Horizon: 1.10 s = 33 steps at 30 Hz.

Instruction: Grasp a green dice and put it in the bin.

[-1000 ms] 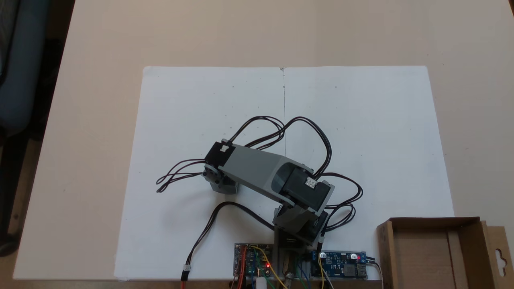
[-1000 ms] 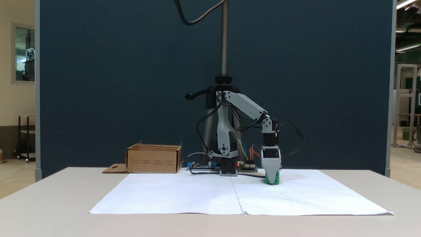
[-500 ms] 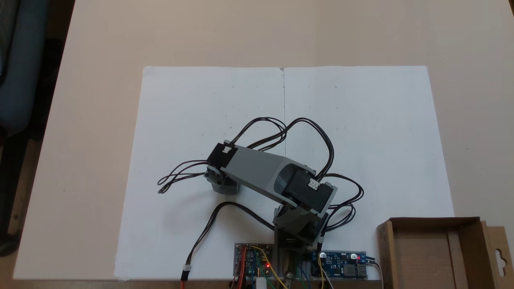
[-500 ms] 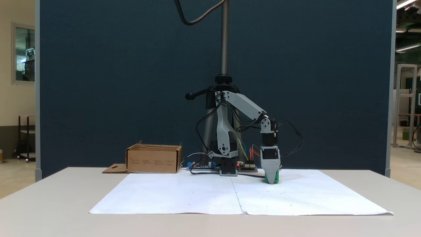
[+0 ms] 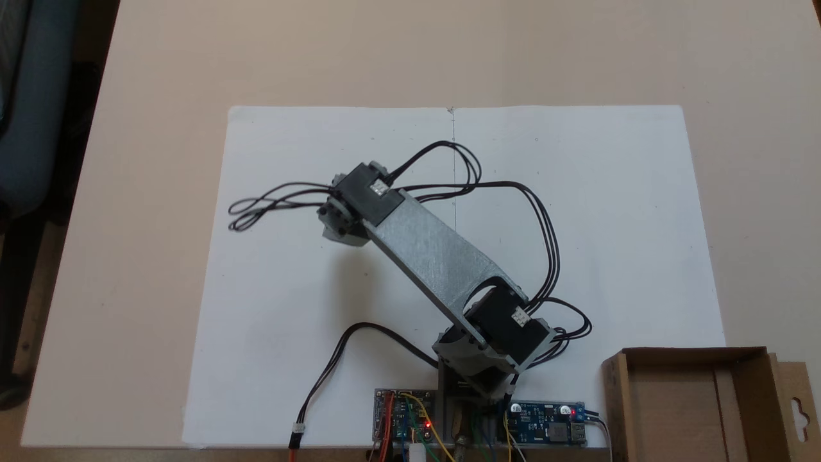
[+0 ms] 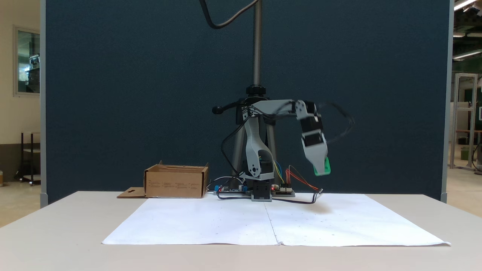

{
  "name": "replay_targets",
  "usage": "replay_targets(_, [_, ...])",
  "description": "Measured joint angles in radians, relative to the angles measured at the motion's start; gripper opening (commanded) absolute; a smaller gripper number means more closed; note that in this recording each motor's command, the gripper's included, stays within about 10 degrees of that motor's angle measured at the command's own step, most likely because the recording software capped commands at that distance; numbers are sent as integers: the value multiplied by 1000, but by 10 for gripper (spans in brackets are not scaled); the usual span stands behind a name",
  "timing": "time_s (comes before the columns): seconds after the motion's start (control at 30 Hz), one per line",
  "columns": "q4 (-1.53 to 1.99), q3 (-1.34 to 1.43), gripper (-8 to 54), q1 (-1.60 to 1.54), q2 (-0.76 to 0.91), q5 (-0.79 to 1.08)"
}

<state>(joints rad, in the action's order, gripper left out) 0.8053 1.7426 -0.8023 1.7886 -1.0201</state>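
Green dice (image 6: 324,168), one, in hand (image 6: 321,169)

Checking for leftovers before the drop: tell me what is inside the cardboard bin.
The bin shows only bare cardboard floor from above; the stretch under its near wall is hidden. The green dice is in the gripper, above the paper.

Green dice (image 6: 324,168) held in the jaws, high above the paper (image 6: 263,222), bin (image 6: 176,183) at left

Dark blue partition (image 6: 150,94) behind beige table (image 6: 56,233); ceiling strip lights (image 6: 462,4) at right; beige floor.
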Motion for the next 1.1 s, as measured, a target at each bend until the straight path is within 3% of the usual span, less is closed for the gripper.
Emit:
replay_targets(0.43, [23,-106,115,549,-46,380])
replay_targets(0.53, [28,-227,115,893,-117,551])
replay_targets(0.7, [32,-311,115,1154,-183,692])
replay_targets(1.1, [137,-466,115,2010,-264,939])
